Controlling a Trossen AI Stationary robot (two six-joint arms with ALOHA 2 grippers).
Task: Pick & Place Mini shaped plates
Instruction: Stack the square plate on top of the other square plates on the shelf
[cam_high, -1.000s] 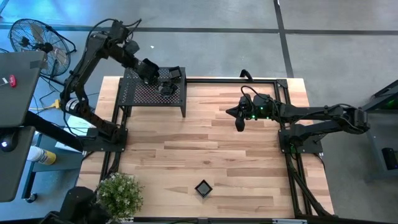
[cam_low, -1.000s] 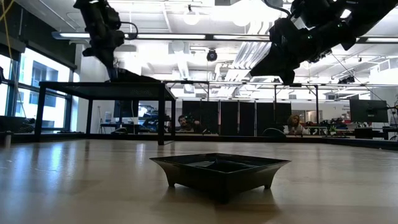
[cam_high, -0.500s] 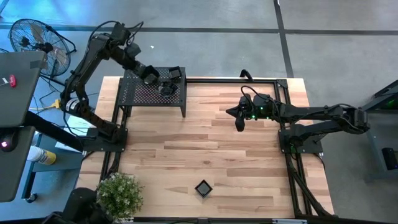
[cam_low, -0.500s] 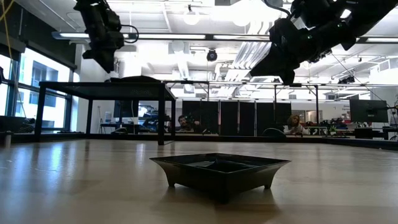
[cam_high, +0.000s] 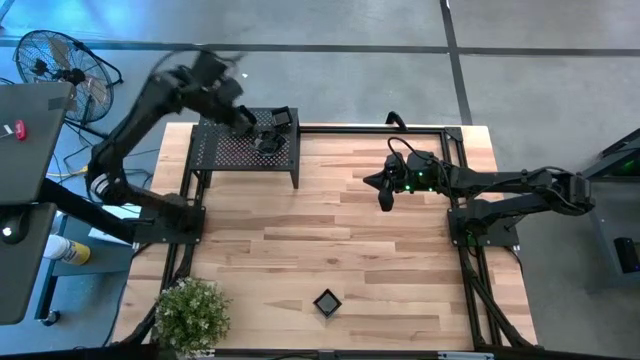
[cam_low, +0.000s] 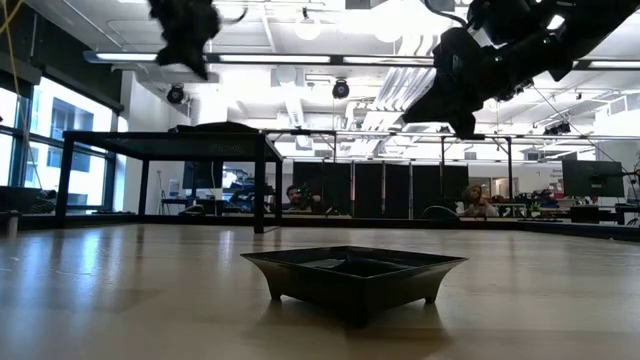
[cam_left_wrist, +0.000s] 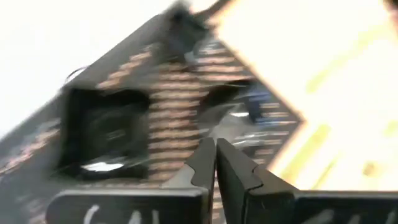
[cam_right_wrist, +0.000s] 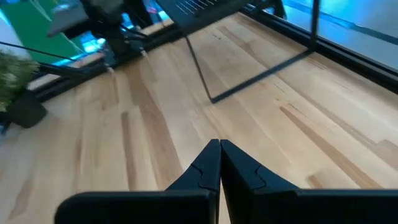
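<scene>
A pale wooden bench (cam_high: 330, 240) with a black frame fills the middle of the high view. At its upper left corner stands a black perforated metal shelf (cam_high: 235, 150) on thin legs. A potted plant (cam_high: 192, 312) sits at the lower left of the frame, and a floor fan (cam_high: 55, 62) at the upper left, off the bench.

The left arm reaches in from the left of the frame, its left end effector (cam_high: 236, 118) above the shelf's upper edge; in the left wrist view its fingers (cam_left_wrist: 205, 163) are pressed together with nothing between them. The right arm stretches in from the right, its right end effector (cam_high: 385, 196) hanging over the upper middle of the bench, fingers together and empty.

A small cluster of mini shaped plates (cam_high: 275, 130) lies on the shelf's upper right corner, just beside the left end effector. One square mini plate (cam_high: 327, 301) rests alone on the bench at lower centre, well apart from both arms.
</scene>
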